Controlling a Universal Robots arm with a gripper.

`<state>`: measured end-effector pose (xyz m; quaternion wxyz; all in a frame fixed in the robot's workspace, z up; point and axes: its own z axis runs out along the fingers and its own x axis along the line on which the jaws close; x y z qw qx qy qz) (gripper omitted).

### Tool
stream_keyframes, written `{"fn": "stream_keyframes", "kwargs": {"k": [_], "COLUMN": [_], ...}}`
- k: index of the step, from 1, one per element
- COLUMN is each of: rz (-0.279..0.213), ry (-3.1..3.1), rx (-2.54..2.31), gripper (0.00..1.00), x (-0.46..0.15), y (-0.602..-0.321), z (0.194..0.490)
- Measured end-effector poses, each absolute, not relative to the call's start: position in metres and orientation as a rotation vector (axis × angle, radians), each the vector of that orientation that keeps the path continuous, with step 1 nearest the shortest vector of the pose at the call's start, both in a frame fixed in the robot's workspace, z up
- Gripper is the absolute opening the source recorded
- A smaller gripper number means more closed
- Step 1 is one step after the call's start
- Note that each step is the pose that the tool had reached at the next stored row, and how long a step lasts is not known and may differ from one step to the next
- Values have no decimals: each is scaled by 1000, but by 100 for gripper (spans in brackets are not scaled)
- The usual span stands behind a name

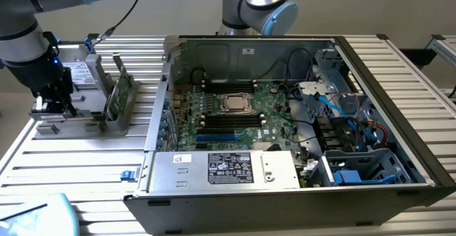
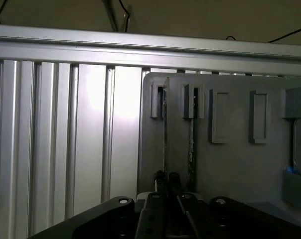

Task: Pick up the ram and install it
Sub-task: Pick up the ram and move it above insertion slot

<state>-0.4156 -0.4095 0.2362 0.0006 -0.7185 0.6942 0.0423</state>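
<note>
On the desk (image 2: 56,149), to the exterior view's left of the open computer case (image 1: 285,214), we see the tool (image 2: 167,179) closed narrowly on the upper edge of the ram (image 2: 165,134). The ram is held on edge just above a grey holder (image 2: 230,164), beside a second stick (image 2: 191,139) still in it. We judge it light, stiff, thin and fragile, best pinched across its flat faces near the edge and kept straight.

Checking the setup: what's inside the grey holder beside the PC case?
A green ram stands on edge in its slots, a labelled drive beyond it. The gripper covers the holder's end at the exterior view's left, hiding what sits there.
</note>
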Motion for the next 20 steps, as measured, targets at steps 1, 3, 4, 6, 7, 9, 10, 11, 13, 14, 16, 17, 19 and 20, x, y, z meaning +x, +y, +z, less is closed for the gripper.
{"fn": "stream_keyframes", "kwargs": {"k": [1,3,4,6,7,9,10,11,13,14,16,17,19,20], "rz": [133,134,135,136,137,138,138,139,140,140,142,143,144,145], "ry": [2180,2179,2179,2179,2178,2178,2177,2177,2176,2176,2175,2175,2174,2174], "rx": [-2256,-2256,-2256,-2255,-2255,-2254,-2254,-2254,-2253,-2253,-2252,-2252,-2251,-2251], "gripper": [14,14,14,14,14,14,14,14,14,14,14,14,14,14], "x": [-416,-416,-416,-416,-416,-416,-416,-416,-416,-416,-416,-416,-416,-416], "y": [-409,-409,-409,-409,-409,-410,-409,-410,-410,-410,-409,-409,-410,-409], "z": [237,239,241,244,246,250,252,253,256,258,262,264,269,271]}}
